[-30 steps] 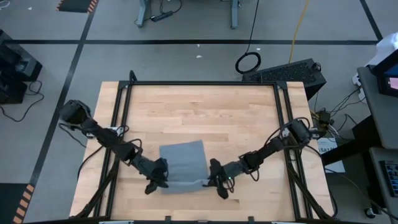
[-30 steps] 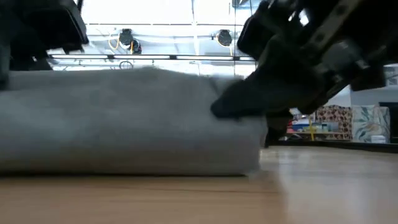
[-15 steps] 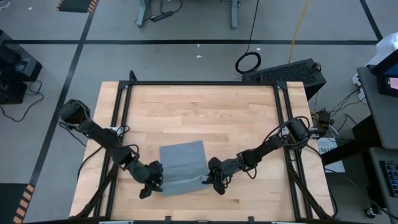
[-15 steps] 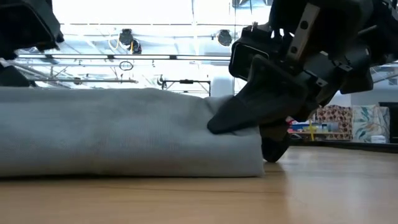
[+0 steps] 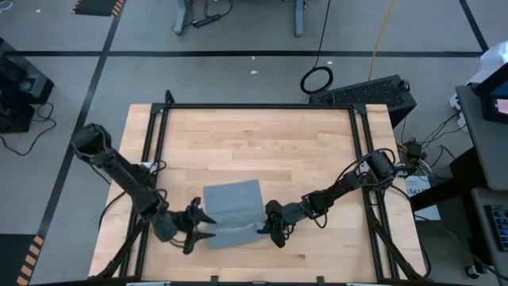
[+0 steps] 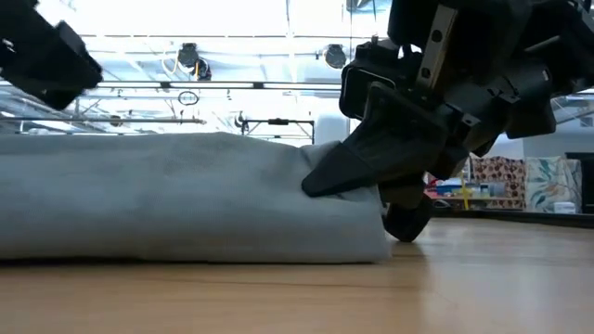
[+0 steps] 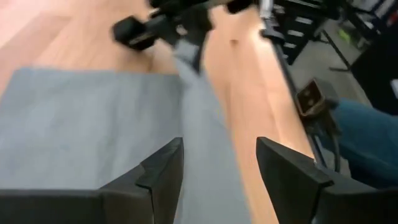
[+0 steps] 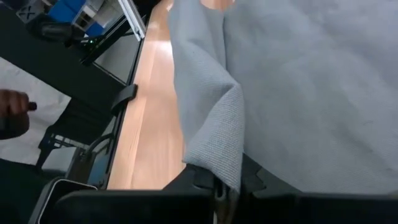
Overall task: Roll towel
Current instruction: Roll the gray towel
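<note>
The grey towel (image 5: 232,212) lies flat on the wooden surface (image 5: 262,151), near the front edge, between the two arms. From above, the grippers are small and dark, so it is hard to see what their jaws do. The right gripper (image 5: 268,232) sits at the towel's front right corner. The right wrist view shows more: a folded bit of the cloth edge (image 8: 217,134) is pinched tight between the jaws there. The low view shows that gripper (image 6: 320,181) biting the thick rolled edge of the towel (image 6: 186,199), but its left part is cut off. The left gripper (image 5: 201,224) is just beside the towel's front left corner. In the left wrist view its jaws are apart, with nothing in them, and the towel (image 7: 93,124) lies past them. The other gripper (image 7: 177,28) looks blurry far off.
</note>
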`<state>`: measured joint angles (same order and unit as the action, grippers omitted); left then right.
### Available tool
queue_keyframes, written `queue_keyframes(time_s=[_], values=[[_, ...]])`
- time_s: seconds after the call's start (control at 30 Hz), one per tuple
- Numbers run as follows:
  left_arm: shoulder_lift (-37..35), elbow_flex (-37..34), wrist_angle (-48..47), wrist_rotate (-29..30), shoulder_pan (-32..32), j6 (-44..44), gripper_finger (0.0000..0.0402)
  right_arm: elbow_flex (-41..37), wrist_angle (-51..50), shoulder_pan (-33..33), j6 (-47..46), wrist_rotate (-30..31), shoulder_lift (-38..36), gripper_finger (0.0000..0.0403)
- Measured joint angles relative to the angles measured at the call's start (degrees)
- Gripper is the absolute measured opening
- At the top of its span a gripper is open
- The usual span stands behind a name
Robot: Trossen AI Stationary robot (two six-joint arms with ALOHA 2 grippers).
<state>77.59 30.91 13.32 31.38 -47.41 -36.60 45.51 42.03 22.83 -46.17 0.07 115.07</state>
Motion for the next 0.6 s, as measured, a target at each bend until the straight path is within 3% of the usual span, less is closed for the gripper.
queue_keyframes(time_s=[0.2,0.37,0.6], values=[[10.3,3.5,5.2,6.5,-3.8,7.0,0.0206,0.0,-0.2,0.0,-0.9,0.5,0.0,0.002],[18.1,7.4,4.7,10.4,-5.2,5.7,0.0216,0.0,-0.4,0.0,-1.2,1.2,0.0,0.0032],[22.0,10.9,-0.5,10.3,-5.6,0.3,0.0307,-0.1,-0.5,0.1,-1.2,1.4,0.1,0.0036]])
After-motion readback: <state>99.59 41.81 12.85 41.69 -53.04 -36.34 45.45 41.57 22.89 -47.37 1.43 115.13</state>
